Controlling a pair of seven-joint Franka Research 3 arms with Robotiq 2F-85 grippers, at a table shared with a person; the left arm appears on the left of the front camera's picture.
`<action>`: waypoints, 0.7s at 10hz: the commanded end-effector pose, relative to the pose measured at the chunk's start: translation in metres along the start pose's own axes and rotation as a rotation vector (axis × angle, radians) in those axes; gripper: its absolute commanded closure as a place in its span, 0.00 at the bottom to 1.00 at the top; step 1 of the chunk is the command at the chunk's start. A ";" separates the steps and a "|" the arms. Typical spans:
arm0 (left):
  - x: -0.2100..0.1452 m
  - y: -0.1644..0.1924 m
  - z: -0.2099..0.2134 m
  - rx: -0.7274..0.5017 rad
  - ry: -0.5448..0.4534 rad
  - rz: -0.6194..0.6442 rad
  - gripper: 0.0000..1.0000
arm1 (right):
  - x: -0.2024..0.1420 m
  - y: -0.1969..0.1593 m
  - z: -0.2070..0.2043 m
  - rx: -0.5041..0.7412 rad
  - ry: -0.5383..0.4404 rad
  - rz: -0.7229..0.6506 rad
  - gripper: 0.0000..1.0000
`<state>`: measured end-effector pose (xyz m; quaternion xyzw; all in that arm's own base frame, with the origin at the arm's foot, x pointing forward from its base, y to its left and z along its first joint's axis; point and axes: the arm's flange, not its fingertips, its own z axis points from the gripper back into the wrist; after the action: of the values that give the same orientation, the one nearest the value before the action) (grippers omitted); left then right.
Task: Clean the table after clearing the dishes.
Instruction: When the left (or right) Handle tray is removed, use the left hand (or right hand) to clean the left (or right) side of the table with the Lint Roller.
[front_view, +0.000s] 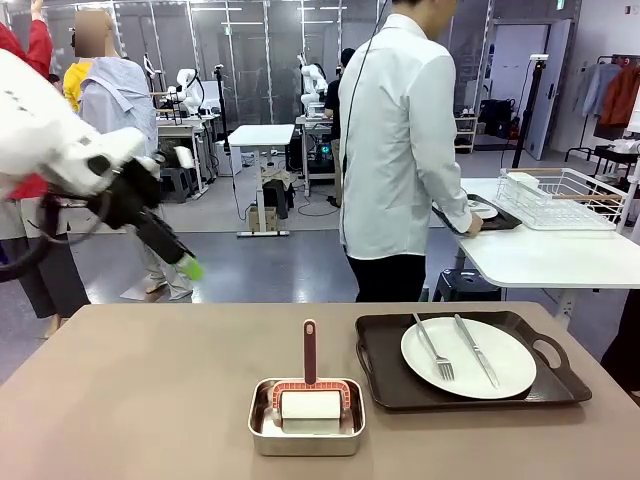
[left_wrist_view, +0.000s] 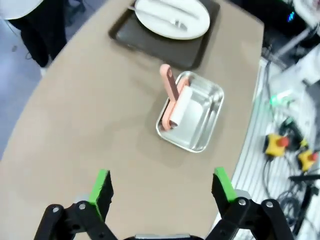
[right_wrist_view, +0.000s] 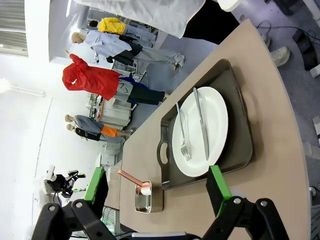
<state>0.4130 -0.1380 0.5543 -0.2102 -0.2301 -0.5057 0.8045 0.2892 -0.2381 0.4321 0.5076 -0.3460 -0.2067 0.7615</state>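
Green-padded fingers (left_wrist_view: 101, 187) of the left gripper (left_wrist_view: 161, 182) stand spread wide with nothing between them, held high above the brown table (left_wrist_view: 85, 125) and well clear of it. Beyond them a steel pan (left_wrist_view: 209, 106) sits on the tabletop. A roller (left_wrist_view: 175, 100) lies in it, its pink handle rising out over the far rim. A dark tray (left_wrist_view: 150, 45) lies near the pan and carries a white plate (left_wrist_view: 196, 21).

The right gripper (right_wrist_view: 156, 176) is likewise spread wide and empty, raised clear of the table with the same tray ahead of it. From its wrist, a fork (right_wrist_view: 181, 132) and a knife (right_wrist_view: 202, 122) show side by side on the plate.

Across the table a person (front_view: 400, 150) in a white shirt stands turned toward a smaller white table (front_view: 540, 262). One hand (front_view: 470, 228) is at a second tray (front_view: 503, 222) with a second plate (front_view: 484, 210) on it, next to a wire rack (front_view: 565, 200).
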 end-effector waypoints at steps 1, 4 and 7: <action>0.012 0.013 -0.026 0.030 0.034 -0.059 0.00 | 0.000 0.002 0.002 0.014 -0.011 0.001 0.00; 0.018 -0.004 -0.043 0.004 0.052 -0.076 0.00 | 0.000 0.002 0.002 0.014 -0.011 0.001 0.00; 0.018 -0.004 -0.043 0.004 0.052 -0.076 0.00 | 0.000 0.002 0.002 0.014 -0.011 0.001 0.00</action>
<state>0.4299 -0.1776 0.5289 -0.1870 -0.2220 -0.5411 0.7893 0.2890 -0.2383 0.4322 0.5076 -0.3462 -0.2068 0.7614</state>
